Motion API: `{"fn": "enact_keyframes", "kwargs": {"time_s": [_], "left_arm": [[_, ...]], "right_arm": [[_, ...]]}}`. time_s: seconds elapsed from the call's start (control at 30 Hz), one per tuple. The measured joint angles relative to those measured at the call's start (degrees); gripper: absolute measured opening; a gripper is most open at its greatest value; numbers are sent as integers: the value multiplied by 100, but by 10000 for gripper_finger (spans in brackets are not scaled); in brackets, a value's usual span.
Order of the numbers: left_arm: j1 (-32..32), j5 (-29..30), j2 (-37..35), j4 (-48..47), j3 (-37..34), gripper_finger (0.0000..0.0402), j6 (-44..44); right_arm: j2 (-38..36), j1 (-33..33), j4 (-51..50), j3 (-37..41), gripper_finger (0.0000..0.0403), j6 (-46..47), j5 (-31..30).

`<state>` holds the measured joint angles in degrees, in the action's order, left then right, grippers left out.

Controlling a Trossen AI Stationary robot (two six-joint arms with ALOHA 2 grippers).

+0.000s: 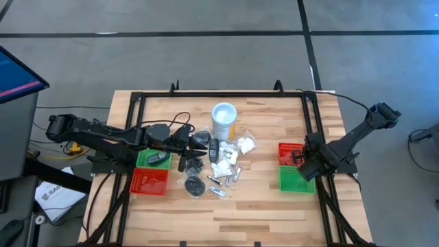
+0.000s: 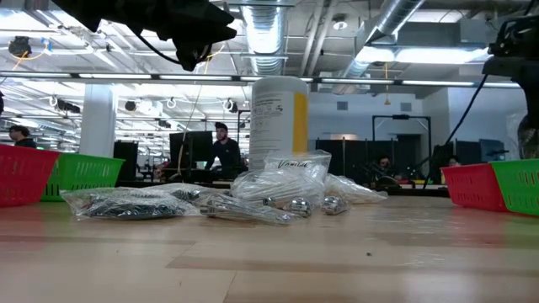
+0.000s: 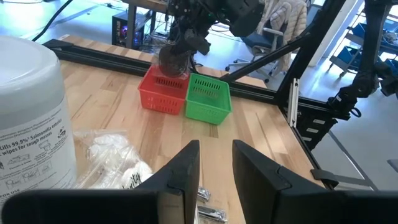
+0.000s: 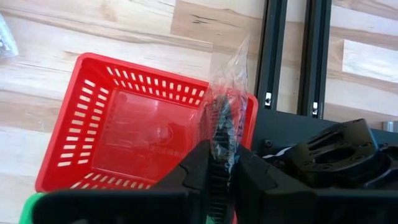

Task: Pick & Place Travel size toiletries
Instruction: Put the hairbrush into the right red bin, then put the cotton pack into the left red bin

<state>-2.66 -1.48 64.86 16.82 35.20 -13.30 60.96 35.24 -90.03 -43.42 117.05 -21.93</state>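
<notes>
Right wrist view shows you the right gripper [image 4: 222, 163] clamped on a clear packet [image 4: 225, 118] with a dark piece inside, held above the right red tray [image 4: 134, 134]. Your left gripper [image 3: 216, 163] hovers over the toiletries pile [image 1: 218, 168] mid-tabletop [image 1: 260, 213], fingers apart and empty, beside the white canister [image 1: 223, 118] and the left green tray [image 1: 143, 160].

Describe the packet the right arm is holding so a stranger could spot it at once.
Find the red tray on the table's right side, beside the green tray. Above its edge, the right tool pinches a clear packet with a dark item inside. It is the only packet off the table; the others lie mid-table by the canister.
</notes>
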Motion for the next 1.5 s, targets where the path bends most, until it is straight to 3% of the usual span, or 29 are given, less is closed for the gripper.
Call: {"fn": "enact_keyframes", "kwargs": {"time_s": [0.77, 0.93, 1.13, 1.33, 1.5], "left_arm": [[0, -2, 0, -4, 0, 87, 0], [0, -2, 0, -4, 0, 87, 0], [0, -2, 0, -4, 0, 88, -2], [0, -2, 0, -9, 0, 88, -2], [0, -2, 0, -24, 0, 88, -11]], "right_arm": [[311, 0, 94, -2, 161, -70, 2], [311, 0, 104, -2, 159, -151, 2], [311, 0, 66, -25, 128, -217, -61], [309, -2, 162, -272, 118, -671, -664], [309, -82, 1023, -319, 124, -1539, -1439]]}}
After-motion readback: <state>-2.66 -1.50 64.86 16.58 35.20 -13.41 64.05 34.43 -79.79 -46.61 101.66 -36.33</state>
